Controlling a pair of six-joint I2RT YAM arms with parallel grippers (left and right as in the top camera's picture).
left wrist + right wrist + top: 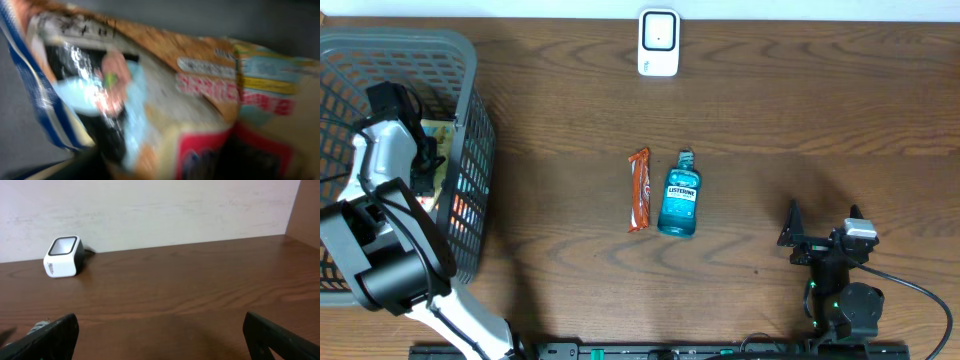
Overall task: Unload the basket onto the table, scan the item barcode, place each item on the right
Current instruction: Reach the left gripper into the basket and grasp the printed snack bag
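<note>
My left gripper (428,172) reaches down inside the grey basket (472,70) at the far left, among colourful packets (448,150). The left wrist view is heavily blurred: a printed packet (200,95) fills it, very close, and dark finger shapes at the bottom edge flank it. Whether they grip it is unclear. The white barcode scanner (659,42) stands at the back centre, also visible in the right wrist view (62,256). My right gripper (820,242) is held above the table at the front right, open and with nothing between its fingers (55,336).
An orange snack bar (639,189) and a blue Listerine bottle (680,196) lie side by side mid-table. The basket's mesh walls surround the left arm. A wall runs behind the scanner.
</note>
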